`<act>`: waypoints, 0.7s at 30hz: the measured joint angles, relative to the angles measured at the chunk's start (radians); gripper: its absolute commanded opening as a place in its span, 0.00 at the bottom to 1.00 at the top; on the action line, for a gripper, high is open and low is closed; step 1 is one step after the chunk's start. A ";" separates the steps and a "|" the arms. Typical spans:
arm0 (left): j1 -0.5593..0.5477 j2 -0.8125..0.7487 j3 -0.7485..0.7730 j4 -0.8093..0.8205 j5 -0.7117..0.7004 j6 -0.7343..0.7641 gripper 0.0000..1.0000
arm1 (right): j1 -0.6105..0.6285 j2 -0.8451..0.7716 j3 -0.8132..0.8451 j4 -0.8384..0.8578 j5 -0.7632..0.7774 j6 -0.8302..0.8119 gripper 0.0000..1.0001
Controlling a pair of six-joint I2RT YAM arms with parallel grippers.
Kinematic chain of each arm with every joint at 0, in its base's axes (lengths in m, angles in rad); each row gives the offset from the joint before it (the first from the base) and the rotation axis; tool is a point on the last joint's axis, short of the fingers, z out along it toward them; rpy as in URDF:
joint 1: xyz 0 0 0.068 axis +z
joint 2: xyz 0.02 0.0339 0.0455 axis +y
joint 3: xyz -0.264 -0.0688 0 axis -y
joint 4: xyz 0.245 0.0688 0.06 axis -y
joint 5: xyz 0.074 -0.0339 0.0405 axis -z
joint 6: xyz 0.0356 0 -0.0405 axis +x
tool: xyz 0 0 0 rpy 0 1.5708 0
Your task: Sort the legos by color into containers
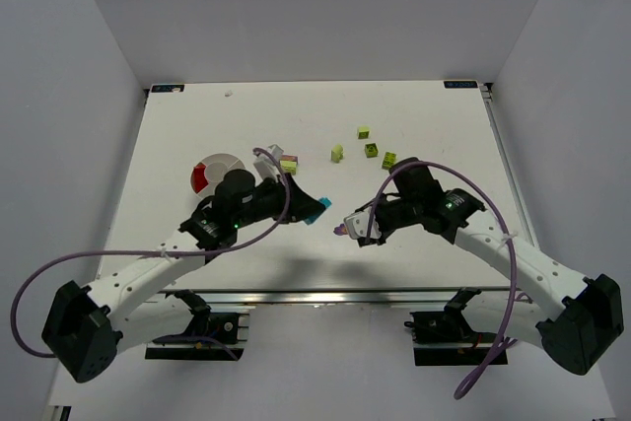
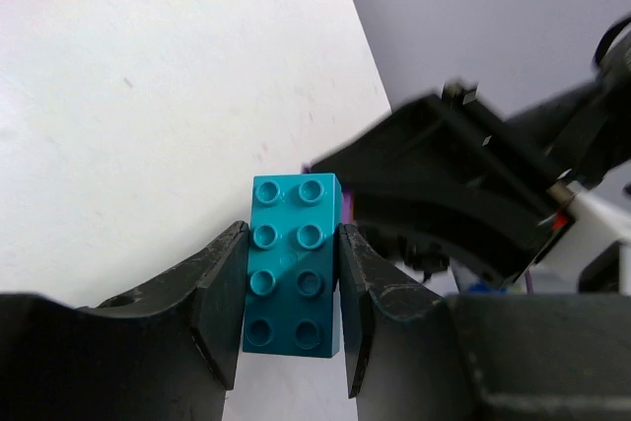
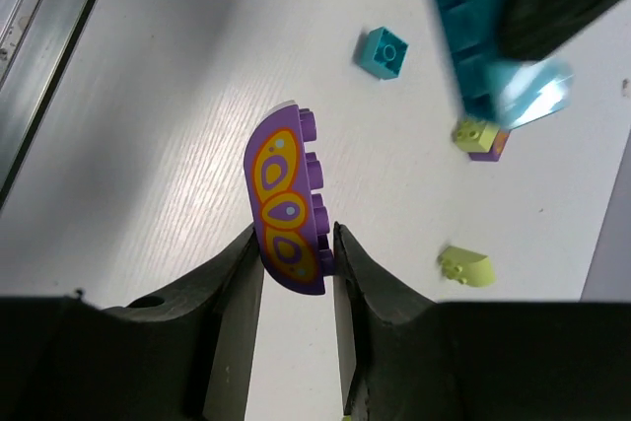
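Between the closed fingers of the left gripper, a teal brick is clamped by its long sides; the right gripper pinches a purple arched brick by its lower end only. Both are held close together, short of the dish. If the arms touch, the purple brick could be twisted loose.

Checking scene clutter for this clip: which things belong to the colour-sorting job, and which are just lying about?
Job: teal brick, purple arched brick, lime bricks, small teal brick, divided dish.
Lying about: white scrap.
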 measured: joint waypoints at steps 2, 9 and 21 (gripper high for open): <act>0.039 -0.040 0.000 -0.011 -0.022 0.005 0.11 | -0.002 0.000 -0.001 -0.022 0.008 -0.002 0.00; 0.112 -0.099 0.003 -0.081 -0.036 0.028 0.10 | 0.009 0.000 -0.001 -0.031 0.016 0.006 0.00; 0.179 -0.189 0.434 -0.525 -0.438 0.159 0.05 | 0.230 0.205 0.138 0.126 0.151 0.167 0.00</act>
